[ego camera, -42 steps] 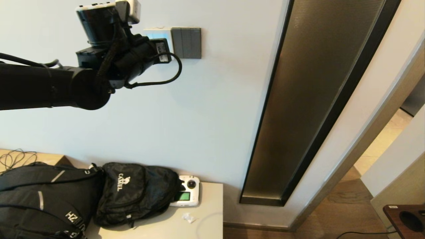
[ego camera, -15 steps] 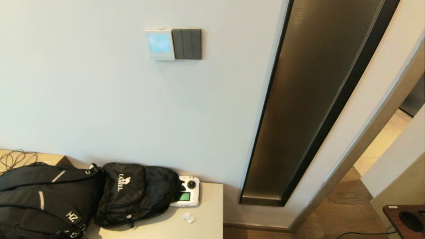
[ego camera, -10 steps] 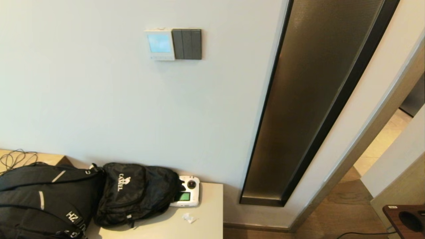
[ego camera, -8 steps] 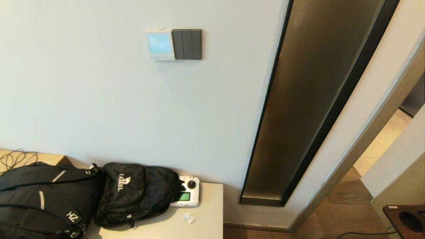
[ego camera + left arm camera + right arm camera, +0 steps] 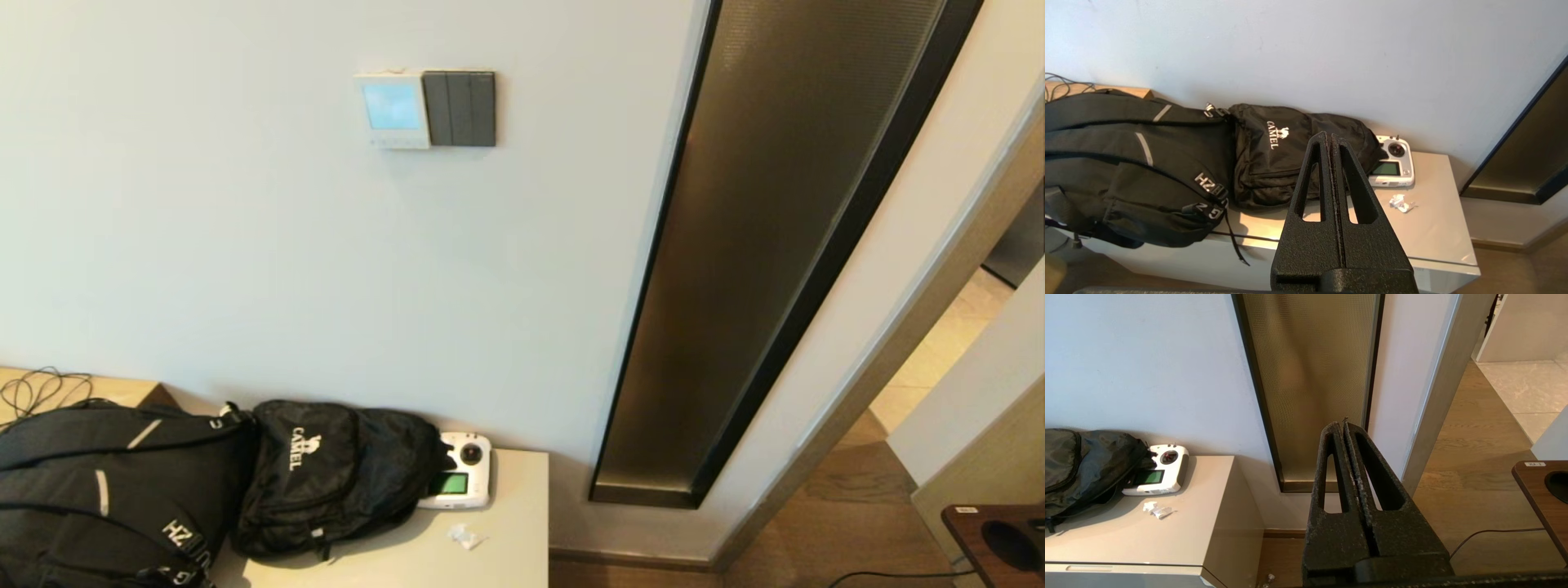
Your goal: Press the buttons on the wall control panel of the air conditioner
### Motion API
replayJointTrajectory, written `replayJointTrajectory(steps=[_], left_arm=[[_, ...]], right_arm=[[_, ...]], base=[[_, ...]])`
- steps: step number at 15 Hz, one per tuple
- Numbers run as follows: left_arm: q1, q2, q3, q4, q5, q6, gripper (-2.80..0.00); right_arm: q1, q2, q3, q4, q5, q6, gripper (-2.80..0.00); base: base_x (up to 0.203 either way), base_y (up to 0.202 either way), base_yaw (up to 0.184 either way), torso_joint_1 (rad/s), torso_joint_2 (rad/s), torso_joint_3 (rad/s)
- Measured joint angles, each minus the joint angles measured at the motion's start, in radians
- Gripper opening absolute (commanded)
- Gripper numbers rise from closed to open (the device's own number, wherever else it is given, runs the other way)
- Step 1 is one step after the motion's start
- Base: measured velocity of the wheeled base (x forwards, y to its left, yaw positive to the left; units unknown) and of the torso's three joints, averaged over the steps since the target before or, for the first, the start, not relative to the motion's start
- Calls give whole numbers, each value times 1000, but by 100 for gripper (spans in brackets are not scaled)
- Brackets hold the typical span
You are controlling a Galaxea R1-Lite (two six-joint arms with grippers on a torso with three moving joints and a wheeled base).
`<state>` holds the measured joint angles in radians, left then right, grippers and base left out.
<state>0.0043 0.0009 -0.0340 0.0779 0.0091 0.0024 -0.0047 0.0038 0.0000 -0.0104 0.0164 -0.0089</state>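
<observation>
- A tangle of thin cables lay at the far left on a wooden surface against the wall.
- A large black backpack sat to their right, touching a smaller black bag printed with "CAMEL"; both leaned against the wall on a pale cabinet top.
- The left gripper was out of the head view; its wrist camera showed its two black fingers pressed together with nothing between them, held low and pointing over the bags, well below the panel.
- The air conditioner's wall control panel was mounted high on the wall, above the smaller bag, its screen lit pale blue. Nothing was touching it.
- The buttons ran as a row of tiny marks along the strip under the screen; single ones could not be told apart.
- A dark grey three-rocker switch plate sat against the panel's right edge.
- A white handheld controller with a green screen lay on the cabinet, partly tucked under the smaller bag, with a crumpled white scrap just in front of it.
- A tall bronze textured glass strip in a dark frame stood right of the cabinet.
- The right gripper was likewise unseen from the head; its fingers were closed and empty, held low and facing the glass strip.
- A dark wooden tabletop with a round hole showed at the far right above the wood floor.
</observation>
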Motion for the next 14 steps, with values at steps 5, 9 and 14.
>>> replayJointTrajectory(steps=[5,9,14], left_arm=[[-1,-1,0,-2,-1,-2,-280],[-2,-3,0,-2,-3,-5,-280],[-1,-3,0,-2,-4,-5,-280]], right_arm=[[0,0,0,0,0,0,-280],[0,0,0,0,0,0,-280],[0,0,0,0,0,-1,-280]], base=[[0,0,0,0,0,0],[0,0,0,0,0,0],[0,0,0,0,0,0]])
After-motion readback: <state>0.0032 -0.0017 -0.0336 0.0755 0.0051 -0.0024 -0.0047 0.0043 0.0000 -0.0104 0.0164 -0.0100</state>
